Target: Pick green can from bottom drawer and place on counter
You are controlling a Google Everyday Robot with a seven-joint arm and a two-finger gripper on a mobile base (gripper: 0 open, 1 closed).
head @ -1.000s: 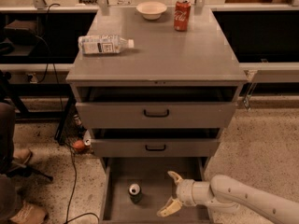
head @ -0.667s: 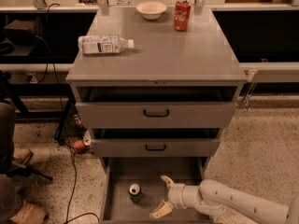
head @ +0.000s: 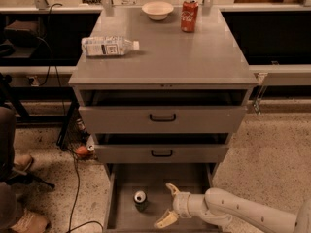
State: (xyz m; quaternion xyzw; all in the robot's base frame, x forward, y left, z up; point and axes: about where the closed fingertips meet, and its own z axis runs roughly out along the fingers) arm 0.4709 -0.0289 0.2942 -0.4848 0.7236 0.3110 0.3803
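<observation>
In the bottom drawer (head: 150, 178), the gripper (head: 166, 205) is creeping closer with fingers spread wide; the green can (head: 140, 200) is standing just ahead of them, seemingly untouched, so grasping is nearing.

Robot arm (head: 243, 211), lower rt of frame: smooth off-white shell in rounded tube sections, bulging at one joint and narrowing toward the wrist, w/ a thin seam ring at the wrist collar. At its end the gripper (head: 164, 205), inside the bottom drawer (head: 146, 176) just above its floor, has two curved, tapering fingers (head: 171, 188) in pale yellowish tan, a shade darker than the arm, spread wide apart like a claw.
</observation>
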